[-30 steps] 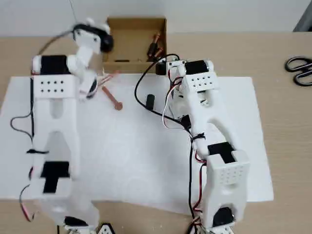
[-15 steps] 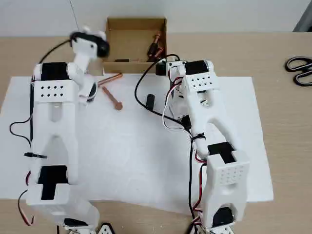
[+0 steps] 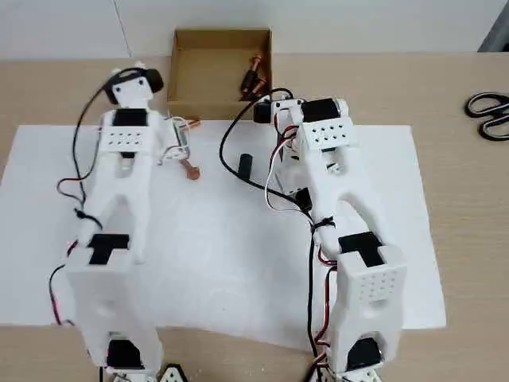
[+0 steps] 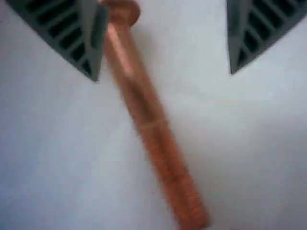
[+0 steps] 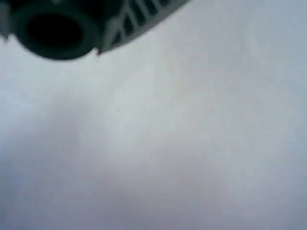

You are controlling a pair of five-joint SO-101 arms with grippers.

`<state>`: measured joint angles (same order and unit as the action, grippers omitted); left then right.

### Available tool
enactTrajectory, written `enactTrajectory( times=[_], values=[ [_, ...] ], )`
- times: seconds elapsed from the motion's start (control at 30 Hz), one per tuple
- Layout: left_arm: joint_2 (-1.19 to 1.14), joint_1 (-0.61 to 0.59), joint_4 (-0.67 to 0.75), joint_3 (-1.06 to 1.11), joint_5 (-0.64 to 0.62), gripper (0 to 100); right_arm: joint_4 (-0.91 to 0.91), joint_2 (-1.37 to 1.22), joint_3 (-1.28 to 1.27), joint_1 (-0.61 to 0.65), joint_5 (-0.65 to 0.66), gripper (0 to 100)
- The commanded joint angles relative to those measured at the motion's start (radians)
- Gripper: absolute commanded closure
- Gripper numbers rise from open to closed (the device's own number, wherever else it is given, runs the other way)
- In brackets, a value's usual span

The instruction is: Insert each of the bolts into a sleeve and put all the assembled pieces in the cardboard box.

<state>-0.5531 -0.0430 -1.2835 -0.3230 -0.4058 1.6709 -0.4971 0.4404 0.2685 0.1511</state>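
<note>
A copper bolt (image 4: 144, 110) lies on the white sheet between the fingers of my left gripper (image 4: 163, 74), which stands open just above it. Its head is close to one finger. In the high view this gripper (image 3: 180, 143) hangs by the box's near left corner, and a bolt (image 3: 189, 169) pokes out beside it. My right gripper (image 5: 72, 43) is shut on a black sleeve (image 5: 50, 31) seen end-on above the sheet. A black sleeve (image 3: 246, 165) shows just left of the right arm. The cardboard box (image 3: 207, 68) holds assembled pieces (image 3: 254, 76) in its right corner.
The white sheet (image 3: 215, 263) covers the wooden table and has free room in front of both arms. Black cables (image 3: 231, 143) loop from the right arm across the sheet. Scissors (image 3: 489, 111) lie at the far right edge.
The left arm has swung right from beside the box's left corner and now sits over the bolts in front of the box. The right arm has kept still.
</note>
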Motion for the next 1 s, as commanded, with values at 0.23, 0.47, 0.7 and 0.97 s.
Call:
enactTrajectory(
  times=[0.23,0.47,0.7,0.97],
  values=[
    [-0.19,0.012,0.014,-0.2,-0.011,83,0.001,0.07,0.005,-0.012,0.005,99.5],
    [-0.218,0.02,0.014,-0.202,-0.009,98,0.001,0.07,0.005,-0.012,0.005,99.5],
    [-0.196,0.061,-0.184,-0.346,-0.006,99,0.001,0.07,0.005,-0.012,0.005,99.5],
    [-0.137,0.064,-0.473,-0.665,0.232,99,0.001,0.07,0.005,-0.012,0.005,99.5]
  ],
)
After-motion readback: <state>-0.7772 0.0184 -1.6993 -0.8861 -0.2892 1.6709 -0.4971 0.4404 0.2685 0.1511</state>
